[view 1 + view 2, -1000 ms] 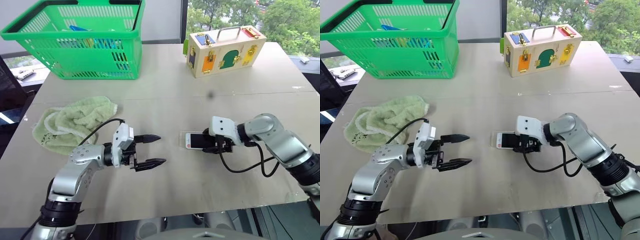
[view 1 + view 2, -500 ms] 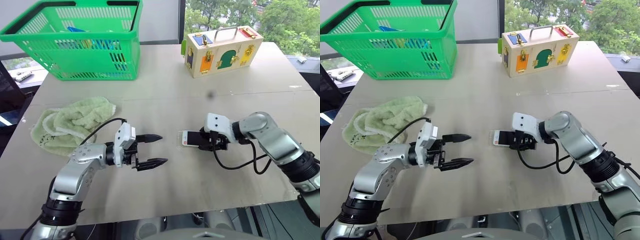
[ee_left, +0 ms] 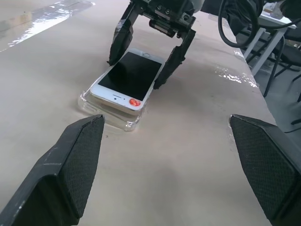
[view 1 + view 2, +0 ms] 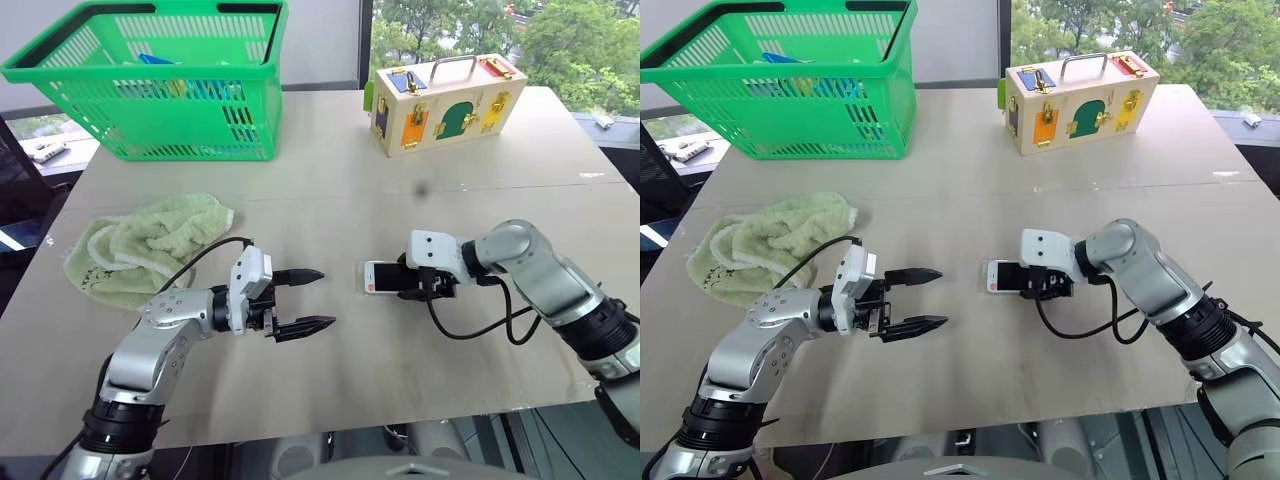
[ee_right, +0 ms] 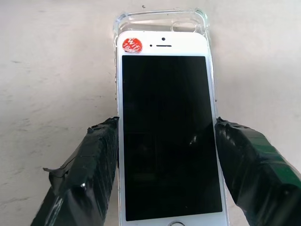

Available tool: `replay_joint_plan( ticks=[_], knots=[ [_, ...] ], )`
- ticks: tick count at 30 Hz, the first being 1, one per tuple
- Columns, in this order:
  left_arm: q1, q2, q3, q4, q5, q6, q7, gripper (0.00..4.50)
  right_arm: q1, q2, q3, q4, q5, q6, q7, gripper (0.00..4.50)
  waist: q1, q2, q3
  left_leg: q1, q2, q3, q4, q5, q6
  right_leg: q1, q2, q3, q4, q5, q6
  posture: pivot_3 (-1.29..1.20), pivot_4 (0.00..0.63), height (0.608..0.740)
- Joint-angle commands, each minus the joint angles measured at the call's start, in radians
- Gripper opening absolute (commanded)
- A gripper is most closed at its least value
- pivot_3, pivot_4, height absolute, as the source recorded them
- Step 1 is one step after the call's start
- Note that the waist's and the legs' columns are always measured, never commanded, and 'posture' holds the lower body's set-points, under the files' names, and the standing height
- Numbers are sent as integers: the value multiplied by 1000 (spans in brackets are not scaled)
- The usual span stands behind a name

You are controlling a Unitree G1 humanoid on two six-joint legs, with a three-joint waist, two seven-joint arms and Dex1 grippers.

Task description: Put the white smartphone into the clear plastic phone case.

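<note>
The white smartphone (image 5: 167,136) lies screen up on the clear plastic phone case (image 5: 160,20), near the middle of the table. The case's end and corners stick out past the phone's top end, which carries a red sticker. My right gripper (image 4: 405,283) reaches in from the right and is shut on the phone, one black finger (image 5: 101,155) pressed against each long side. My left gripper (image 4: 322,298) hovers open a short way to the phone's left, pointing at it with nothing between its fingers (image 3: 70,160).
A green towel (image 4: 140,245) lies at the left. A green basket (image 4: 150,90) stands at the back left and a wooden lock box (image 4: 445,100) at the back right. The table's front edge (image 4: 330,420) runs close below both arms.
</note>
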Motion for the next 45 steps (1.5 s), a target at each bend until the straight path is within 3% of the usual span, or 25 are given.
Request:
replay_joint_plan(
  ticks=[1, 12, 25, 30, 34, 39, 44, 45],
  knots=[
    [5, 9, -1, -39, -11, -15, 4, 4374, 13, 13, 10, 63, -17, 81, -14, 2742, -1, -1, -1, 0, 0, 0, 0, 0, 0, 0, 0, 0, 0, 0, -1, 0, 150, 740],
    [-4, 11, -5, -35, -10, -14, 11, 4374, 9, 32, 37, 81, -25, 136, 2, 2742, 0, -2, -4, 1, 0, 0, 0, 0, 0, 0, 0, 0, 0, 1, -2, 0, 150, 740],
    [-3, 9, -14, -47, -12, -14, 15, 4374, 40, 20, 127, 133, -152, 7, -18, 2742, -1, -2, -16, 8, 1, 2, 0, -1, -1, 4, -6, -2, 0, 1, -2, 0, 150, 740],
    [-4, 12, -17, -48, -12, -12, 19, 4374, 56, 16, 149, 124, -177, -10, 5, 2742, 0, -2, -20, 13, 1, 1, -2, -3, -6, 9, -15, -13, -2, 1, -2, 0, 150, 740],
    [-6, 10, -21, -52, -14, -9, 25, 4374, 63, 84, 76, 113, -84, 106, 3, 2742, 0, -2, -24, 13, 1, 1, -2, -3, -6, 9, -26, -27, -2, 1, -2, 0, 150, 740],
    [-5, 10, -25, -55, -17, -6, 31, 4374, 69, 129, 6, 122, -27, 200, -5, 2742, -5, -1, -24, 14, 4, 1, -3, -3, -6, 8, -28, -36, -2, 1, -2, 0, 150, 740],
    [0, 9, -29, -61, -17, -6, 35, 4374, 90, 84, 51, 105, -62, 140, 8, 2722, -2, 0, -23, 14, 4, -1, -8, -4, -6, 7, -28, -42, -2, 1, -2, 0, 150, 740],
    [0, 8, -31, -62, -17, -5, 37, 4374, 97, 72, 62, 100, -72, 97, 16, 2486, -1, 1, -23, 14, 4, -1, -9, -4, -6, 7, -28, -42, -2, 1, -2, 0, 150, 740]
  ],
)
